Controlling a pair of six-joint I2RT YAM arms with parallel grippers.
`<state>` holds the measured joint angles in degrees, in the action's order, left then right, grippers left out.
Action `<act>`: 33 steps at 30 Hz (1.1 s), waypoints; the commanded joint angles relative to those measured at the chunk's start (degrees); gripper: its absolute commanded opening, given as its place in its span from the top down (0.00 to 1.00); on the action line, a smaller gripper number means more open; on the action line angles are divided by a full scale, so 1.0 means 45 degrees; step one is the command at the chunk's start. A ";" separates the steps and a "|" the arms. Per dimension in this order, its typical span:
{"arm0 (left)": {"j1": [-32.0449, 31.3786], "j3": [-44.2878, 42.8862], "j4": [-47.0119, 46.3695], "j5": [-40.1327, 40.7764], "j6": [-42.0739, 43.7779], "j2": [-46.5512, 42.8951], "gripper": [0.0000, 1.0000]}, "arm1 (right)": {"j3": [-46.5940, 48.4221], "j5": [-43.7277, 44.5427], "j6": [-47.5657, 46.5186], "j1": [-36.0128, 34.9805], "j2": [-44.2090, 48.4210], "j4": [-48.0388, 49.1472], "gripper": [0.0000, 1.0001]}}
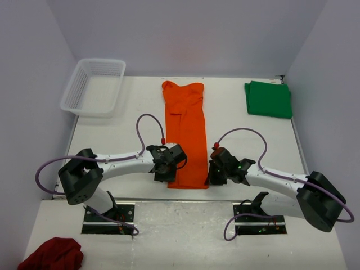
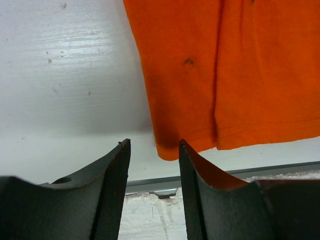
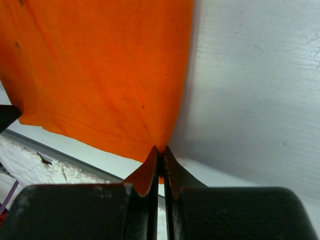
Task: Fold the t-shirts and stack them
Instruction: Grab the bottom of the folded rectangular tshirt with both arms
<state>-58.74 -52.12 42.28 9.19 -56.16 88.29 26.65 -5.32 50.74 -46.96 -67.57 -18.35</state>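
Table (image 1: 124, 135): white, walled in pale grey on three sides.
Orange shirt (image 1: 184, 135): lies flat down the middle of the table as a long narrow strip, collar end far, hem at the near edge (a lengthwise fold edge shows in the left wrist view).
Hem corners: near-left one at the left gripper, near-right one at the right gripper.
Left gripper (image 2: 154, 142): jaws partly apart, neither wide nor closed, low at the near-left hem corner; cloth corner sits just beyond the tips, nothing clearly pinched; orange tint on the inner face of one finger (image 2: 200, 172), cloth or reflection, cannot tell.
Right gripper (image 3: 160, 149): jaws pressed together on the near-right hem corner, a sliver of orange caught between the pads.
Left arm (image 1: 121, 163): reaches inward from its base toward the hem.
Right arm (image 1: 275, 179): mirrors it from the other side.
Green shirt (image 1: 269, 99): folded into a flat rectangle at the far right corner, well apart from the orange shirt.
Basket (image 1: 90, 111): white mesh, at the far left corner.
Dark red cloth (image 1: 52, 254): bunched at the near left, in front of the arm bases, well apart from both shirts.
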 commanded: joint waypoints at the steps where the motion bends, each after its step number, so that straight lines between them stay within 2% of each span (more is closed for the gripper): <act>1: -0.0207 -0.0235 -0.0137 0.0146 -0.0508 0.0145 0.55 | -0.0161 0.0030 -0.0143 -0.0092 0.0270 0.0269 1.00; 8: -0.0384 -0.0021 -0.0411 0.0047 -0.0644 0.0399 0.55 | -0.0259 0.0050 -0.0104 -0.0092 0.0445 0.0191 1.00; 13: -0.0384 0.0253 -0.0606 0.0087 -0.0664 0.0458 0.64 | -0.0298 0.0031 -0.0104 -0.0092 0.0524 0.0132 1.00; 17: -0.0384 0.0370 -0.0704 0.0106 -0.0684 0.0419 0.82 | -0.0259 0.0030 -0.0065 -0.0092 0.0484 0.0152 1.00; 18: -0.0384 0.0409 -0.0666 0.0145 -0.0703 0.0341 0.92 | -0.0279 0.0030 -0.0084 -0.0092 0.0465 0.0152 1.00; 20: -0.0384 0.0546 -0.0510 0.0242 -0.0839 0.0127 1.00 | -0.0220 0.0127 -0.0065 -0.0111 0.0426 -0.0004 1.00; 33: -0.0384 0.2557 -0.0314 0.0497 -0.1640 -0.1924 1.00 | -0.0337 0.0870 0.0482 -0.0190 0.0991 -0.0863 1.00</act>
<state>-60.18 -42.94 39.22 9.30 -61.12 82.28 25.67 -4.93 51.77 -47.64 -64.77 -19.40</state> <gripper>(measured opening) 0.005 0.011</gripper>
